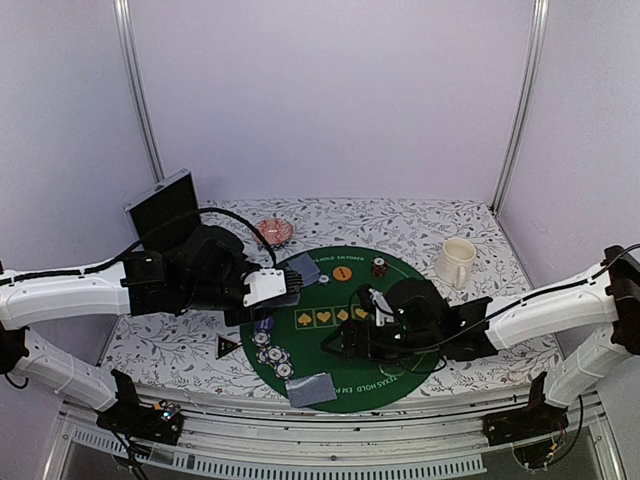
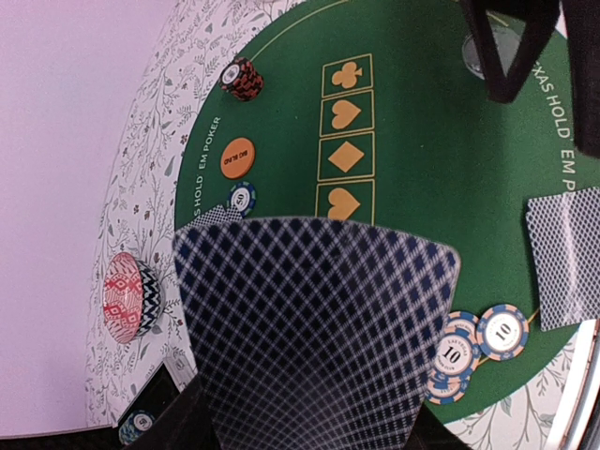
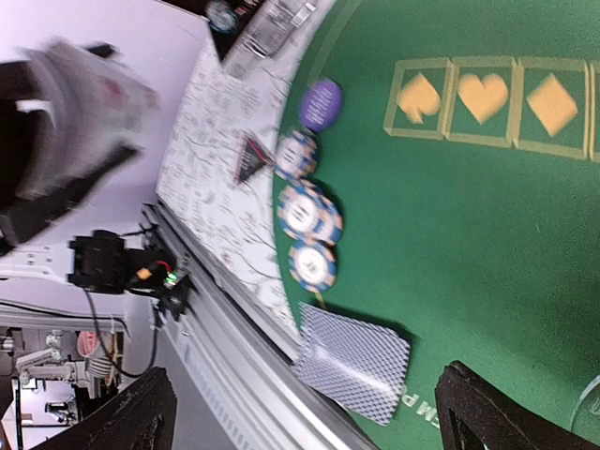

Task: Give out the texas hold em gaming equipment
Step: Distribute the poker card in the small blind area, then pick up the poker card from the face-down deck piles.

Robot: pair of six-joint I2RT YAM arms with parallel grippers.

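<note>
Cards (image 2: pixel 309 328): a fanned stack, backs up, pinched at one edge by the left pincer (image 2: pixel 300 429) and held above the green mat (image 2: pixel 422 141). It looks like the dealing stock, kept off the felt so cards can be dealt from it. Past the pincer's tips is the orange button (image 2: pixel 237 157), with a red-dark chip stack (image 2: pixel 242 79) further out. Blue chips (image 2: pixel 478 342) sit just beside the fan's corner.

A card pile (image 3: pixel 352 361) lies flat at the mat's near rim, with the blue chips in a row next to it; my guess is that's one seat's share. The right pincer (image 3: pixel 305 384) hangs over the middle of the mat, off to the side of that pile, with its fingers spread wide and nothing between them. It doesn't touch the pile.

Left arm: in from the left, forearm about level, wrist turned so the fan faces down at the mat. Right arm: in low from the right, wrist bent over the mat's near half.

The mug (image 1: pixel 457 262) and dish (image 2: pixel 131 296) sit on the counter (image 3: pixel 225 178), off the mat and well apart from both pincers.
</note>
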